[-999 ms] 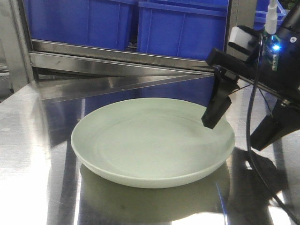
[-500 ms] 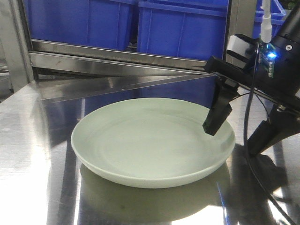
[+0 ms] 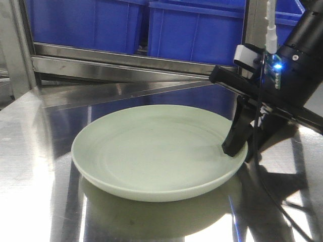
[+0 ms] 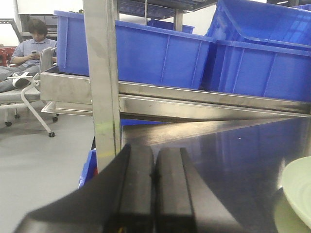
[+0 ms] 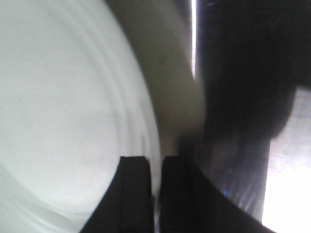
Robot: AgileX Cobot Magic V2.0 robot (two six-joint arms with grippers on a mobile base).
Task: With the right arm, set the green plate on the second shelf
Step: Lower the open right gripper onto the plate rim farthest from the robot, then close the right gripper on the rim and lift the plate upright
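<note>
At the right edge of the green plate (image 3: pixel 151 151), the right gripper (image 3: pixel 236 147) had its fingers (image 5: pixel 133 194) drawn nearly together, with the rim in the thin gap between them. The grasping step therefore looked to be in hand. The plate lay flat on the steel table (image 3: pixel 30 151), not yet lifted. The next move called for a firm pinch and a level lift toward the shelf (image 3: pixel 126 58) behind, since a glossy rim held at 1 side could tip or slip. Near the table's left edge, the left gripper (image 4: pixel 154 194) had its 2 fingers pressed together on nothing. Large blue bins (image 3: pixel 192 25) filled the shelf, and farther off in the room sat a seated person (image 4: pixel 34 43).
</note>
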